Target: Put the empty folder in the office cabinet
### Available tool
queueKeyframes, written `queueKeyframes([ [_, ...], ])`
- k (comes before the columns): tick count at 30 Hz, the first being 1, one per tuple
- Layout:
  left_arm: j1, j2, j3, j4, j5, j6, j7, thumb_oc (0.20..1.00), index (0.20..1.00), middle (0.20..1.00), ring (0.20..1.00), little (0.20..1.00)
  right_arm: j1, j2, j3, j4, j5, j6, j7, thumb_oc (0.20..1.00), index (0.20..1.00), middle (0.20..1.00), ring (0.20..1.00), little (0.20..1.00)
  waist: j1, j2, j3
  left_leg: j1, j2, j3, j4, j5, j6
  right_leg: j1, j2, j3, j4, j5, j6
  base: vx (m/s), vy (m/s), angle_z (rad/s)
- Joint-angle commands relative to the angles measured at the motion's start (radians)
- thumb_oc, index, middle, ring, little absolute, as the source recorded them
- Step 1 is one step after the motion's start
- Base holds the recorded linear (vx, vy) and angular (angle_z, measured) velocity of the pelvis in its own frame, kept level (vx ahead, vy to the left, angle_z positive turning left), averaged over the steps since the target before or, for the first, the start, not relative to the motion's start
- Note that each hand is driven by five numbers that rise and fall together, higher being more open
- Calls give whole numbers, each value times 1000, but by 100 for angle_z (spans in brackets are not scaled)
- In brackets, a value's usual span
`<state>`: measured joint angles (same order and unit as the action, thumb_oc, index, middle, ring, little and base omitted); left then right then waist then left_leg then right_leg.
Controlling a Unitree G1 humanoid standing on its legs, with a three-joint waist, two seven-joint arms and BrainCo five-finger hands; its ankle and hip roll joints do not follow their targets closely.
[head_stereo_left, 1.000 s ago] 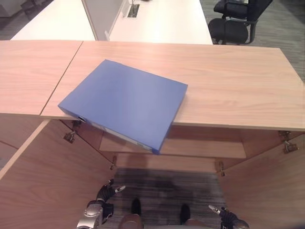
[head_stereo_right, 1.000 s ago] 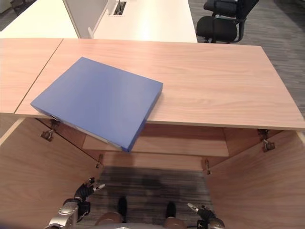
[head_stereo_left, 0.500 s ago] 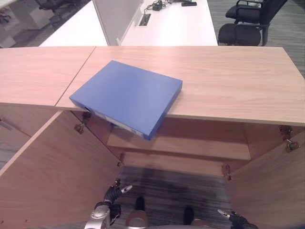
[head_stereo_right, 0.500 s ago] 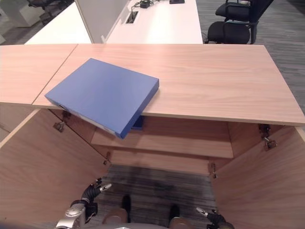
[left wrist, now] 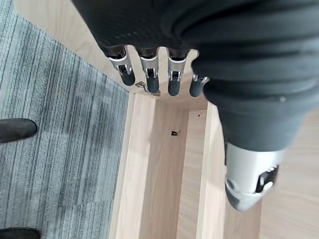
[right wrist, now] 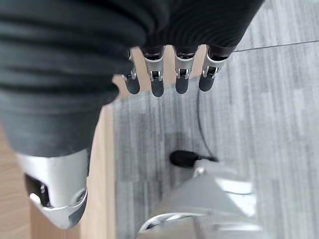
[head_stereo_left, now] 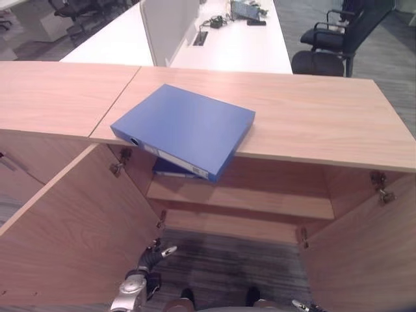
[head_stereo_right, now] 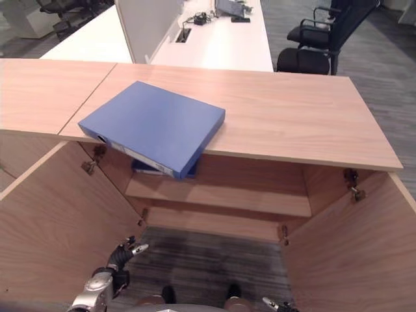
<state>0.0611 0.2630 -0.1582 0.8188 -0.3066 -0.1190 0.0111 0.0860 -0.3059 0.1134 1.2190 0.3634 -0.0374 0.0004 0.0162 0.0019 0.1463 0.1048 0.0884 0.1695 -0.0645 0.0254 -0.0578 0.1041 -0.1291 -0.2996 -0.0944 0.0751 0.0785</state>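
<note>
Both hands [head_stereo_left: 148, 262] [right wrist: 169, 74] hung low, relaxed and empty, blue folder [head_stereo_left: 185, 128] overhanging cabinet [head_stereo_left: 312, 133] top, seemingly for easy grasping.

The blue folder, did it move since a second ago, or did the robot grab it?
No. The whole picture shifted, so the camera moved, not the things. The blue folder lies where it was on the cabinet top, one corner over the front edge. Nothing was taken or let go: the left hand and right hand stay low, open and empty.
</note>
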Motion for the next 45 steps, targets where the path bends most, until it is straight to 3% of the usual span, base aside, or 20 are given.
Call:
queueKeyframes([
  [1,-50,2,15,-64,4,-35,9,1000,1000,1000,1000,1000,-80,-36,-5,17,-8,-16,-9,1000,1000,1000,1000,1000,20,8,45,-16,51,-20,51,5,-75,77,33,-11,9,-129,39,11,34,0],
  [6,-22,57,55,-226,96,-51,53,1000,1000,1000,1000,1000,-74,-38,-26,23,-18,-12,-11,1000,1000,1000,1000,1000,37,6,41,10,48,-16,27,2,-74,98,25,-23,8,-131,50,24,54,4],
  [9,6,139,124,-431,394,-70,240,1000,1000,1000,1000,1000,-78,-20,-52,36,-29,-44,-55,1000,1000,1000,1000,1000,62,-10,42,4,42,-34,32,-7,-73,108,22,-29,14,-139,55,40,-10,9],
  [11,37,191,188,-524,687,-58,471,1000,1000,1000,1000,1000,-64,1,-53,50,-53,-65,-85,1000,1000,1000,1000,1000,72,-25,34,10,39,-43,31,-18,-73,120,19,-31,18,-146,57,74,-12,24],
  [12,59,199,227,-565,783,-36,533,1000,1000,1000,1000,1000,-55,9,-54,57,-54,-63,-83,1000,1000,1000,1000,1000,73,-28,30,17,39,-45,30,-25,-72,124,19,-32,19,-149,56,64,6,20],
  [16,67,225,292,-664,939,10,624,1000,1000,1000,1000,1000,-48,24,-43,67,-37,-64,-79,1000,1000,1000,1000,1000,73,-30,20,28,37,-45,25,-31,-71,130,17,-29,18,-150,58,9,2,2],
  [21,40,285,306,-748,1028,18,635,1000,1000,1000,1000,1000,-42,27,-31,58,-13,-65,-69,1000,1000,1000,1000,1000,68,-27,14,38,36,-42,18,-32,-70,130,16,-24,16,-150,61,0,0,0],
  [24,-20,390,286,-824,1102,3,611,1000,1000,1000,1000,1000,-35,17,-8,50,-13,-65,-51,1000,1000,1000,1000,1000,56,-16,10,43,33,-40,16,-33,-71,130,16,-19,17,-148,64,0,0,0],
  [27,-61,443,268,-838,1125,-1,605,1000,1000,1000,1000,1000,-32,13,3,46,-16,-64,-45,1000,1000,1000,1000,1000,49,-11,8,46,34,-36,14,-33,-72,128,16,-17,17,-148,65,3,2,-2],
  [30,-123,532,212,-842,1169,-11,592,1000,1000,1000,1000,1000,-26,4,14,33,-17,-66,-36,1000,1000,1000,1000,1000,32,1,3,52,34,-27,15,-35,-73,127,17,-12,19,-148,67,8,6,-9],
  [34,-169,573,149,-841,1187,-26,574,1000,1000,1000,1000,1000,-23,-4,11,25,-10,-70,-35,1000,1000,1000,1000,1000,19,7,2,58,35,-19,17,-37,-74,129,18,-8,19,-148,68,7,6,-8],
  [37,-242,627,41,-824,1216,-47,541,1000,1000,1000,1000,1000,-20,-13,4,17,14,-78,-33,1000,1000,1000,1000,1000,-6,21,-2,64,36,-6,19,-39,-73,129,19,1,21,-149,71,12,17,-11],
  [42,-313,621,-109,-751,1204,-82,487,1000,1000,1000,1000,1000,-11,-25,-27,26,30,-79,-50,1000,1000,1000,1000,1000,-37,32,-10,86,33,21,15,-45,-69,133,16,19,20,-148,76,19,26,-19],
  [45,-313,615,-128,-734,1205,-86,478,1000,1000,1000,1000,1000,-3,-22,-36,28,37,-80,-50,1000,1000,1000,1000,1000,-42,32,-10,94,33,30,10,-45,-68,135,14,25,18,-146,78,5,28,-12],
])
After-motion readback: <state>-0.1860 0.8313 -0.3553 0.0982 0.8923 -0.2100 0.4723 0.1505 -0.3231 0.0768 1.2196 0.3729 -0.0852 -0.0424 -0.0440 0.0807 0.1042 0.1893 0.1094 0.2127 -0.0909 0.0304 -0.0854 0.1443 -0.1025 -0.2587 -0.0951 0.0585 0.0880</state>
